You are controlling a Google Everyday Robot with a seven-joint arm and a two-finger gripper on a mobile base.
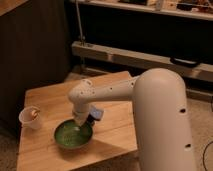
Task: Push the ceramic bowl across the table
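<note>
Right now your gripper (78, 122) is down low over the table (52, 97), at the end of the 1 white arm (107, 92) that reaches in from the right of the view. You cannot tell from this angle whether it is apart or together; its tip is lost against the dark glaze below it.

Directly under and just nearer the camera than the gripper sits the ceramic bowl (70, 137), green and glossy, upright on the planks. The gripper meets it at the far rim, on the right-hand part of that rim, and seems to dip just inside; you cannot confirm actual contact. The bowl lies near the front edge of the table, roughly midway along it.

To the left of the gripper, well apart from it and from the bowl, stands 1 small white cup (29, 119), with something brownish showing at its mouth. Just to the right of the gripper, close beside the wrist, a small bluish object (96, 115) rests on the wood; what it is cannot be made out.

Beyond the gripper, past the table's far edge, a pale horizontal rail (140, 57) runs across a dark background.
</note>
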